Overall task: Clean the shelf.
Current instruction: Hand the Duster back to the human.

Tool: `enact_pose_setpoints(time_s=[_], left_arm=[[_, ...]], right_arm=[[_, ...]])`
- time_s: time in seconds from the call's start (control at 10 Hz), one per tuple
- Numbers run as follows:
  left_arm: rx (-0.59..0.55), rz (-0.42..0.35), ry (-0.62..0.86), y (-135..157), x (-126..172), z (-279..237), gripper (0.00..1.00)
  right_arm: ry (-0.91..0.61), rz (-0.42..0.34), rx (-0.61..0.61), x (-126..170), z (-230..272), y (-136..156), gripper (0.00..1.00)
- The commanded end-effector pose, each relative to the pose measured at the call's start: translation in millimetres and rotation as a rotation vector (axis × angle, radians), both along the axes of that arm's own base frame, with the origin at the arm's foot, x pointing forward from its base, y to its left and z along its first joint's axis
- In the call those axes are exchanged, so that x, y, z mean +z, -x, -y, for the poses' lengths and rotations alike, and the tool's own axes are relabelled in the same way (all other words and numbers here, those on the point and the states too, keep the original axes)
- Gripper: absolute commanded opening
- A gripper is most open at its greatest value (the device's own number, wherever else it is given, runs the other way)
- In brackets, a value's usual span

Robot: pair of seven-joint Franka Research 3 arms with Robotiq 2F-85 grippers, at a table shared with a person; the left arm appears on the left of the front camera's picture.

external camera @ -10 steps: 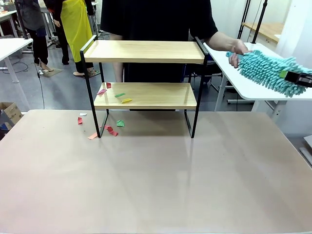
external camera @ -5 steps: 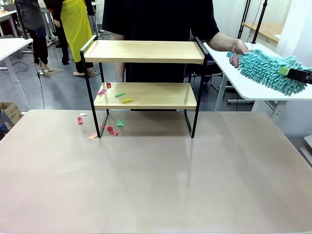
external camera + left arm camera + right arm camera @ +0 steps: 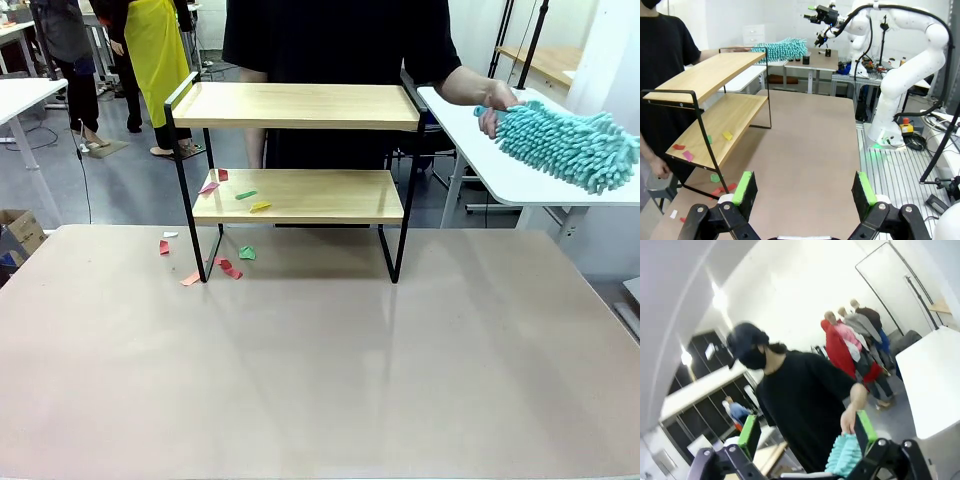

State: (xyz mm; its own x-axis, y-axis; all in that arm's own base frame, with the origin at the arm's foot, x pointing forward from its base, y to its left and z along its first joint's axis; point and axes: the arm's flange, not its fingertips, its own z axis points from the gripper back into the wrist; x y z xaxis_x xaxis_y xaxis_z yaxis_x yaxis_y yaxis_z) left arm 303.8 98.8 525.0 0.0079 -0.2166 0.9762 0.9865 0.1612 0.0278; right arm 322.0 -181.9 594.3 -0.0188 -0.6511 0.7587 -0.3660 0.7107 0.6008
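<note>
The shelf [image 3: 296, 172], a small two-tier rack of two light wooden boards in a thin black metal frame with four legs, stands on the far half of the beige table [image 3: 320, 370], slightly to the robot's left of the middle. Its upper board is bare. On the left end of the lower board lie small coloured paper scraps [image 3: 232, 190]: red and pink ones near the edge, a green one and a yellow one just inward. More red, green and white paper scraps [image 3: 205, 262] lie on the table around and beside the rack's front left leg. In the left wrist view the rack [image 3: 710, 105] sits to the left, with scraps on its lower board and on the table below it.

Behind the rack stands a person in a black top [image 3: 335, 40], whose hand [image 3: 497, 100] holds up a fluffy turquoise chenille duster [image 3: 565, 145] by its end, in the air in front of a white side table [image 3: 500, 175] to the robot's right.

The left gripper [image 3: 805, 189] hangs above the table with its green-padded fingers spread wide and nothing between them. The right gripper [image 3: 807, 432] is raised, its fingers likewise wide apart and empty, with the person's hand and the duster [image 3: 845, 455] beyond them.
</note>
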Motion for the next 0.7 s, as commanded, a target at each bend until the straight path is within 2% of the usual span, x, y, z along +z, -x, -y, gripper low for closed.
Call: enact_pose_setpoints(time_s=[0.0, 0.2, 0.4, 0.5, 0.6], left_arm=[[0.001, 0.013, 0.023, -1.0, 1.7, 1.1, 1.00], [0.001, 0.013, 0.023, -1.0, 1.7, 1.1, 1.00], [0.001, 0.013, 0.023, -1.0, 1.7, 1.1, 1.00], [0.001, 0.013, 0.023, -1.0, 1.7, 1.1, 1.00], [0.001, 0.013, 0.023, -1.0, 1.7, 1.1, 1.00]], right_arm=[[-0.156, 0.012, 0.029, -4.7, 37.8, -5.0, 1.00], [-0.216, 0.011, 0.016, -9.6, 56.9, -4.9, 1.00], [-0.176, -0.042, 0.079, -14.1, 52.0, -18.9, 1.00], [-0.192, -0.002, 0.014, -18.5, 58.1, -1.4, 1.00], [-0.192, -0.002, 0.014, -18.5, 58.1, -1.4, 1.00]])
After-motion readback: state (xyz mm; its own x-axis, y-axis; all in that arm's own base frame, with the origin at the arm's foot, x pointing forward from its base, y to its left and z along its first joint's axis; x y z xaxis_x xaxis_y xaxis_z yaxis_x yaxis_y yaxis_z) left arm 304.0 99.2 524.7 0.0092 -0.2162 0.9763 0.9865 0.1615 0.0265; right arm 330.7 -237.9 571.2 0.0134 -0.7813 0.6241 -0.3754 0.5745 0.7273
